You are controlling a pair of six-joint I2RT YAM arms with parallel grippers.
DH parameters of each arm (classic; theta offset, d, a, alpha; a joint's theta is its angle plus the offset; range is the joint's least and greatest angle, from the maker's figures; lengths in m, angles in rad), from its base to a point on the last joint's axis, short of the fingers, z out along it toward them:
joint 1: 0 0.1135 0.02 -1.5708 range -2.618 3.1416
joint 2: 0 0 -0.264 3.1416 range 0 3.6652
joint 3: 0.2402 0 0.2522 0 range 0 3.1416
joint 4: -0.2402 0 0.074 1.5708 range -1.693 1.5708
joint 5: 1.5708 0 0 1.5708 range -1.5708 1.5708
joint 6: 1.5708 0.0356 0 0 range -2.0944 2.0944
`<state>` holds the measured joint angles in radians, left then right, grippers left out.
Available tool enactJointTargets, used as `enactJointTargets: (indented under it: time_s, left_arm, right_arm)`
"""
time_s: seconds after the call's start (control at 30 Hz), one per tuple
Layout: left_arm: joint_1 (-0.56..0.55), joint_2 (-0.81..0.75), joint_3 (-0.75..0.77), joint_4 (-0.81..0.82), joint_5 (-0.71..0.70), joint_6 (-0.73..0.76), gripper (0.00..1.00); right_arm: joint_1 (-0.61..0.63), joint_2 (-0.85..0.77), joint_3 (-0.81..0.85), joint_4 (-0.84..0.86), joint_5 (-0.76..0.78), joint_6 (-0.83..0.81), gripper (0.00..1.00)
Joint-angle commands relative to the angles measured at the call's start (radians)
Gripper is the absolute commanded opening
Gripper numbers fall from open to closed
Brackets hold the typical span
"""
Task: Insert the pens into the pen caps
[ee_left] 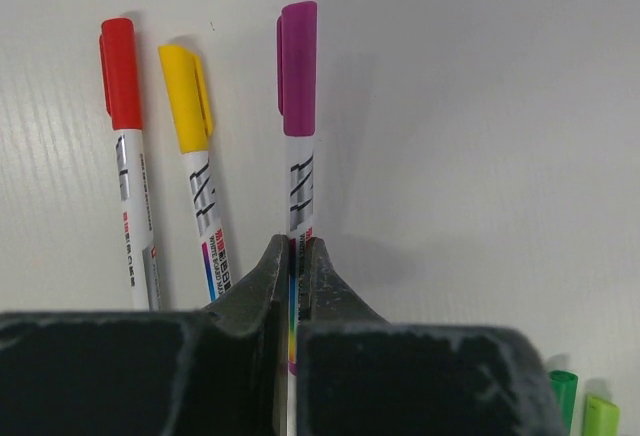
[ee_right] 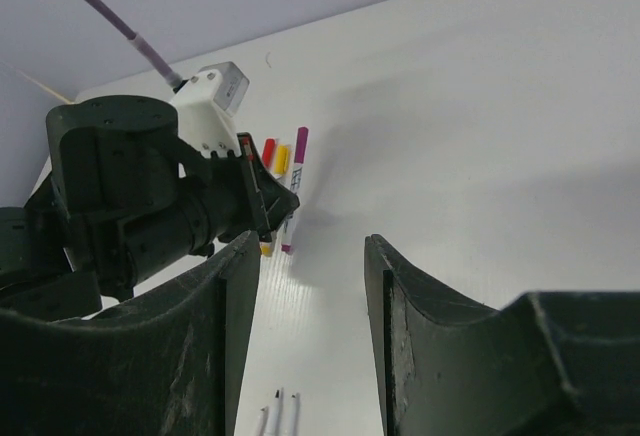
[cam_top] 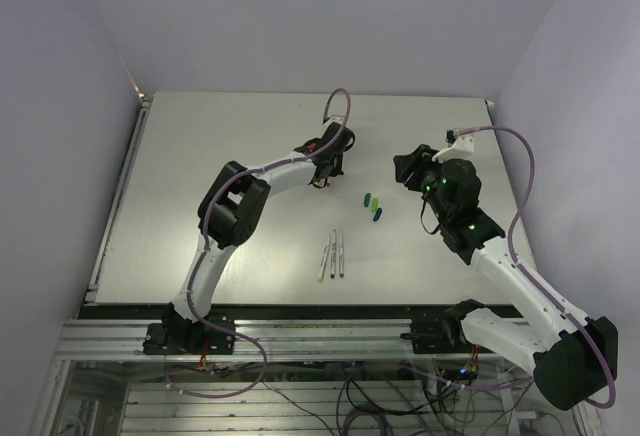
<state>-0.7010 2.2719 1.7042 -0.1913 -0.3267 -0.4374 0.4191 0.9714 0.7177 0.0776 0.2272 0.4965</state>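
left gripper [ee_left: 295,248] is clenched on the magenta-capped pen [ee_left: 298,86], centre of the left wrist frame, beside the red-capped pen [ee_left: 122,81] and yellow-capped pen [ee_left: 186,101] at upper left; best to lay it flat and parallel, then release slowly so it doesn't roll; right gripper [ee_right: 310,256] stands parted, empty.

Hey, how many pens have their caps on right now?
3: red-capped pen and yellow-capped pen lying side by side on the table, magenta-capped pen pinched in the left gripper. More may hide behind it.
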Motion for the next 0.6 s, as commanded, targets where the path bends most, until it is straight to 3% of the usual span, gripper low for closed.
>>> enactJointTargets:
  time_s: [0.0,0.2,0.43,0.57]
  left_arm:
    - [0.008,0.027,0.049,-0.053,0.019,-0.021,0.07]
    - [0.009,0.051,0.066,-0.088,-0.005,-0.054,0.16]
    - [0.01,0.024,0.043,-0.053,0.002,-0.076,0.37]
    - [0.01,-0.002,0.039,-0.035,0.0,-0.07,0.39]
  right_arm:
    - [-0.003,0.009,-0.007,-0.004,-0.007,0.003,0.45]
    - [-0.003,0.018,-0.017,-0.004,-0.022,0.01,0.45]
    - [-0.003,0.013,-0.029,0.001,-0.025,0.016,0.44]
    - [-0.003,0.007,-0.028,0.002,-0.026,0.016,0.43]
